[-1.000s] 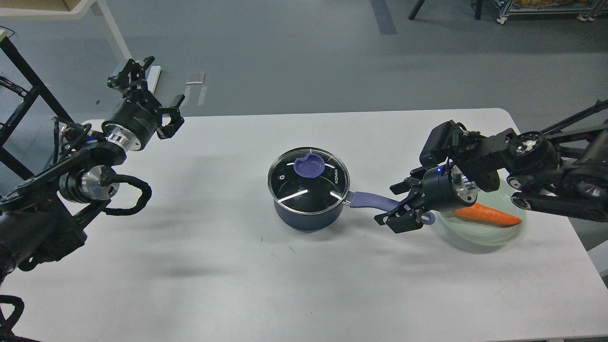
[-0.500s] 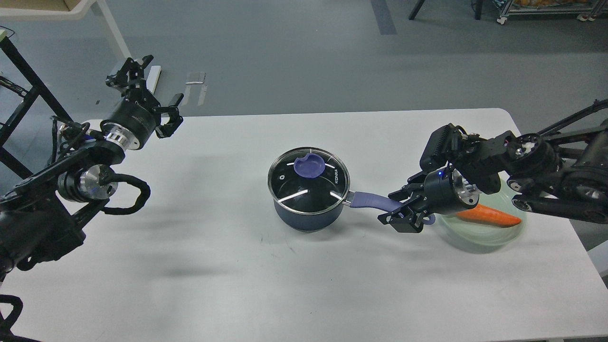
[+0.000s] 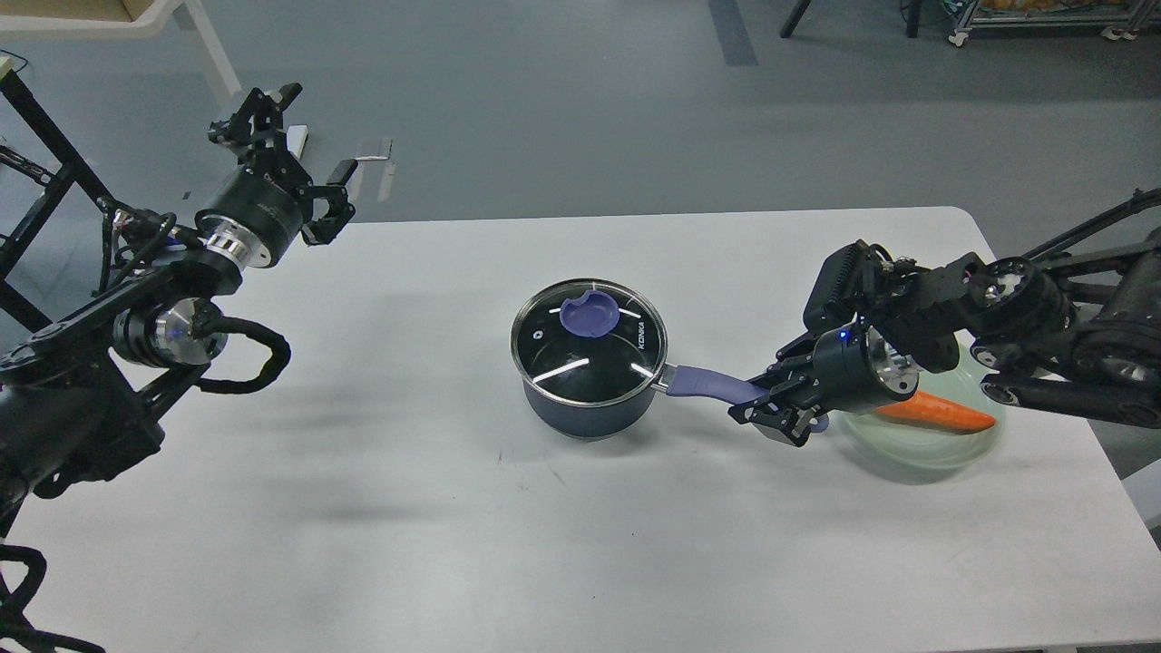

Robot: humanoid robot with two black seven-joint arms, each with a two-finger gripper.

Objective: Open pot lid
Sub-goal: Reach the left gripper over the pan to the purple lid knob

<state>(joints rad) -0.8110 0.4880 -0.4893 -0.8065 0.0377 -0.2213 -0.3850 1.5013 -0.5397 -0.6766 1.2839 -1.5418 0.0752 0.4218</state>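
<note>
One pot is sitting near the middle of the white table, dark blue body. One glass lid is resting flat on its rim, closed, with one purple knob on the far half of the glass. One purple handle is sticking out from the pot toward the right side of the table.

Two arms are showing, one gripper each. Right gripper is sitting at the outer end of the pot handle, fingers closed around it from its near and far sides. Looks clamped on the handle, with the handle's end loop poking out just behind the fingers.

Left gripper is hanging well left of the pot and beyond the table's far edge, over the floor. Fingers are standing spread wide apart, holding nothing. It's nowhere near the lid.

One pale green plate is lying right of the pot, just past the handle end, partly hidden by the right arm. One orange carrot is lying across it, tip pointing away from the pot.

Count: 1 pot, 1 lid, 1 plate, 1 carrot, 2 grippers. Lid is not yet off.
</note>
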